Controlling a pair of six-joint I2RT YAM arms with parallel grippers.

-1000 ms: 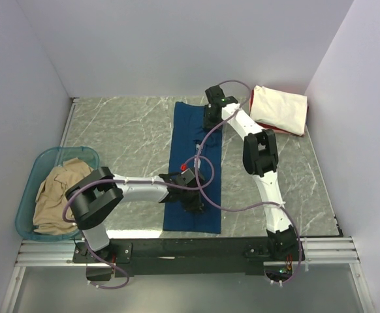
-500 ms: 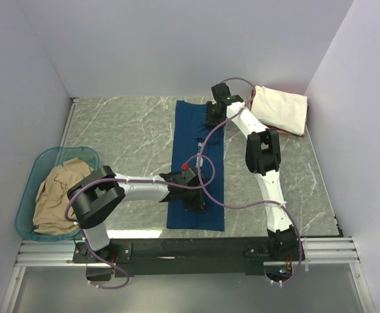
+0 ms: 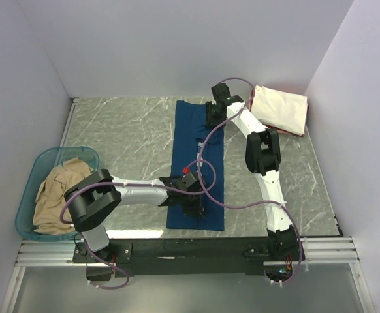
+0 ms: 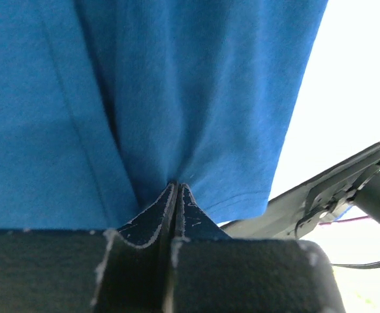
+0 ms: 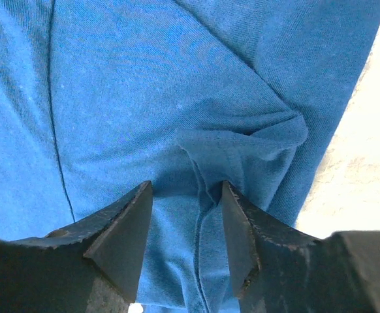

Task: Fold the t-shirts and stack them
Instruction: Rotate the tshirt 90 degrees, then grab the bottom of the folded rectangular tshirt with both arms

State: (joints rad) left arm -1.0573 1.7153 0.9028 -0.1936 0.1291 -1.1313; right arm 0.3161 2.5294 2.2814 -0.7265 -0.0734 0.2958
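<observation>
The grey marble table (image 3: 125, 130) carries everything. Largest on it is the blue shirt (image 3: 187, 140), folded into a long narrow strip that runs from the far middle toward my bases. Its near end now lies a little further right than a second ago, and so does its far end. At the left edge the teal tub (image 3: 41, 162) holds the tan shirt (image 3: 56, 195) in a crumpled heap, unchanged. In the far right corner the cream shirt (image 3: 280, 109) lies folded on top of the red shirt (image 3: 251, 102), of which only an edge shows, and that pile has not moved either. My left arm now reaches a bit nearer than before, low over the near end of the strip. There my left gripper (image 4: 175, 189) is pressed fully closed on the blue shirt (image 4: 177, 85), with the cloth drawn into creases that meet at the tips, close to the hem. My right gripper (image 5: 185, 195) is at the far end of the strip, close to its right edge, slightly right of where it was a second ago. Its jaws stand apart and clamp nothing. They straddle a small raised pucker of the blue shirt (image 5: 144, 85), whose fold rises between the two fingers (image 5: 121, 235).
</observation>
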